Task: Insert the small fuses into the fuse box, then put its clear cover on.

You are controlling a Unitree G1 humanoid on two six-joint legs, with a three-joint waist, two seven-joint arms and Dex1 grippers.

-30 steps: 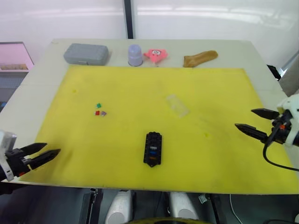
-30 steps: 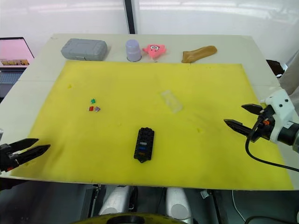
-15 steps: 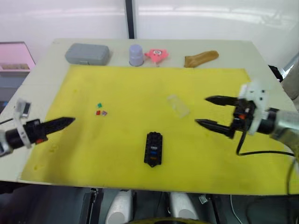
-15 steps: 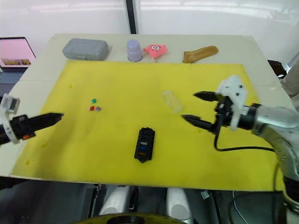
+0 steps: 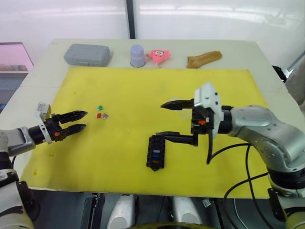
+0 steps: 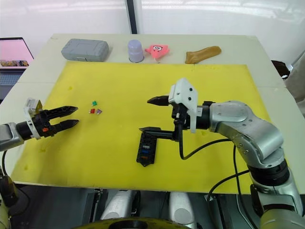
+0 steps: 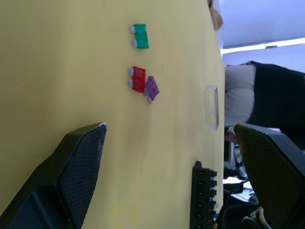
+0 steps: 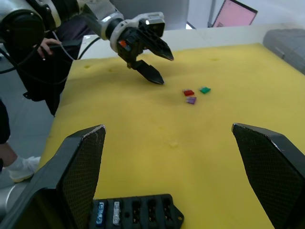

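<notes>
The fuse box [image 5: 156,152] lies near the front edge of the yellow mat [image 5: 143,90], three fuses visible in its slots. The right pincer [image 5: 167,120] hovers spread wide over it. The left pincer [image 5: 79,120], fingers apart, points at three loose small fuses [image 5: 101,112]; open mat lies between.

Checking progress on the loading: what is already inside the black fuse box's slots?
The fuse box holds three fuses at one end, one blue, one pale; an orange one shows from the head view. The other slots look empty. Its near edge is cut off in the right wrist view.
</notes>
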